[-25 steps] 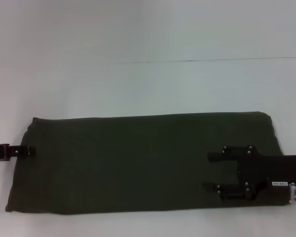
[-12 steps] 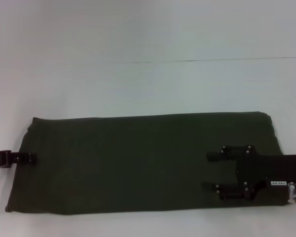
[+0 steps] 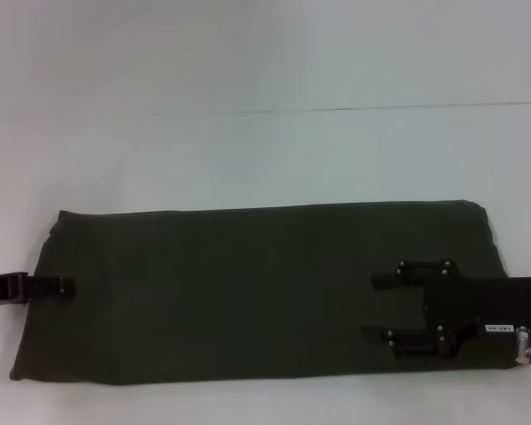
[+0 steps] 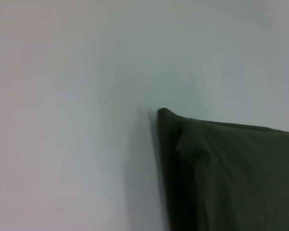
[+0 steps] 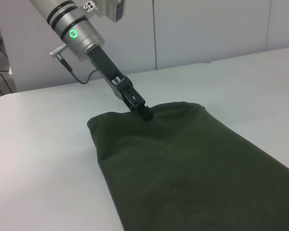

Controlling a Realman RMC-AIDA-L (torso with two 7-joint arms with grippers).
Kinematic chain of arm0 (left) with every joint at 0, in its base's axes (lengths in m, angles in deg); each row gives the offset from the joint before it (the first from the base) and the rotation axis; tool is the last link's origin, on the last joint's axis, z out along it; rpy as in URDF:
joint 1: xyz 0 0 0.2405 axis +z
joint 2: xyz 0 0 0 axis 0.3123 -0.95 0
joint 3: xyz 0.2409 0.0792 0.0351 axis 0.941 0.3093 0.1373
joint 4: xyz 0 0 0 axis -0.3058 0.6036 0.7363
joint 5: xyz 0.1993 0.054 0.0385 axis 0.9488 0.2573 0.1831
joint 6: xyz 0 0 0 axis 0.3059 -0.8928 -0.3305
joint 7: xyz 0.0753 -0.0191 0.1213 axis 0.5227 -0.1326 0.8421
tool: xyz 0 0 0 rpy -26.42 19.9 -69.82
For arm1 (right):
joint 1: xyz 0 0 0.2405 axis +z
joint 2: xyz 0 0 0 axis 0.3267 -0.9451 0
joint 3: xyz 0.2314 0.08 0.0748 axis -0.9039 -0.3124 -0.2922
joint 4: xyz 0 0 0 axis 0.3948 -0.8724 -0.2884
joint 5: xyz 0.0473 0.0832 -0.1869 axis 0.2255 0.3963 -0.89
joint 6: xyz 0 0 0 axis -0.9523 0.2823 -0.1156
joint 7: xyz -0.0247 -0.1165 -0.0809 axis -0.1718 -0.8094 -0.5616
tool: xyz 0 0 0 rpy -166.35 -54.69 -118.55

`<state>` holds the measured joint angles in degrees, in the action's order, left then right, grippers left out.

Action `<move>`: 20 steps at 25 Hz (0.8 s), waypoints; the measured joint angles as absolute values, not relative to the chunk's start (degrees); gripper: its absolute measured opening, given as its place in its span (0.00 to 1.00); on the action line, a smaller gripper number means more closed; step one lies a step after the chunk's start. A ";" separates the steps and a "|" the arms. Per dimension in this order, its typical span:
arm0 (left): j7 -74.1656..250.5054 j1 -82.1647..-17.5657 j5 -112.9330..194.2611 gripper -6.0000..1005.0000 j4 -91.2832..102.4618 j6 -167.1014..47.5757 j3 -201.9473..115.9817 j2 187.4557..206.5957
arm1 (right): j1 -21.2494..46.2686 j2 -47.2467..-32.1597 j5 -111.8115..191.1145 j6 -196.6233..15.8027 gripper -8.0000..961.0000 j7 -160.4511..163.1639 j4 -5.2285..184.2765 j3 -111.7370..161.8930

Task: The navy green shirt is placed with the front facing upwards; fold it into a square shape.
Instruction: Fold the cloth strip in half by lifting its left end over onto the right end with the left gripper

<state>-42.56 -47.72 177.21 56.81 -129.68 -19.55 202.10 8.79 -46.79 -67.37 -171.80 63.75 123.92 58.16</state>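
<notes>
Right gripper [image 3: 382, 307] hovers over the right-hand part of the shirt [image 3: 248, 292], its two black fingers [image 3: 398, 273] spread apart and pointing toward the middle of the cloth, holding nothing. Across the table [image 3: 248, 150], the left gripper [image 3: 62, 286] reaches in from the robot's left and sits at the shirt's short left edge; the right wrist view shows its dark tip [image 5: 143, 113] down on that edge, though whether it is pinching the cloth or only touching it cannot be told.

Largest thing in view is the white table, with the shirt lying flat on its near half as a long, narrow band of dark green, running left to right (no lettering or label shows on the upper face).

Judging by its rounded, puffy edges and the soft corner [image 4: 164, 115] seen by the left wrist camera, the shirt is light, limp and several layers thick. It will likely sag and bend wherever it is lifted, and layers may slide apart. The surest hold looks to be at a short end, biting through all layers near the corners, so the end can be carried over the middle.

Count: one table, one shirt, two grippers.
</notes>
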 joint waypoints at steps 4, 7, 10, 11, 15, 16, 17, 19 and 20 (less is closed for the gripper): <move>-42.53 -48.25 176.94 0.89 55.83 -130.17 -19.49 202.08 | 8.77 -46.79 -67.37 -171.68 0.81 63.75 123.92 58.16; -42.45 -48.56 176.84 0.89 55.32 -130.55 -19.49 202.13 | 8.68 -46.79 -67.37 -171.66 0.81 63.75 123.92 58.16; -42.38 -49.03 176.83 0.89 54.62 -130.91 -19.48 202.14 | 8.60 -46.79 -67.36 -171.66 0.81 63.75 123.92 58.16; -42.29 -49.29 176.83 0.88 54.27 -131.14 -19.47 202.14 | 8.56 -46.79 -67.37 -171.66 0.81 63.75 123.92 58.16; -42.10 -50.05 176.86 0.88 53.22 -131.68 -19.45 202.16 | 8.44 -46.79 -67.36 -171.66 0.81 63.75 123.92 58.16; -42.08 -50.19 176.88 0.88 53.09 -131.81 -19.41 202.17 | 8.40 -46.79 -67.37 -171.66 0.81 63.75 123.92 58.16; -42.08 -50.37 176.90 0.88 52.95 -132.00 -19.29 202.17 | 8.34 -46.79 -67.37 -171.66 0.81 63.75 123.92 58.15; -42.34 -50.57 176.93 0.87 52.86 -132.24 -18.38 202.17 | 8.25 -46.79 -67.37 -171.66 0.81 63.75 123.92 58.15; -42.60 -50.62 176.95 0.87 52.85 -132.27 -17.77 202.19 | 8.22 -46.79 -67.37 -171.66 0.81 63.75 123.92 58.15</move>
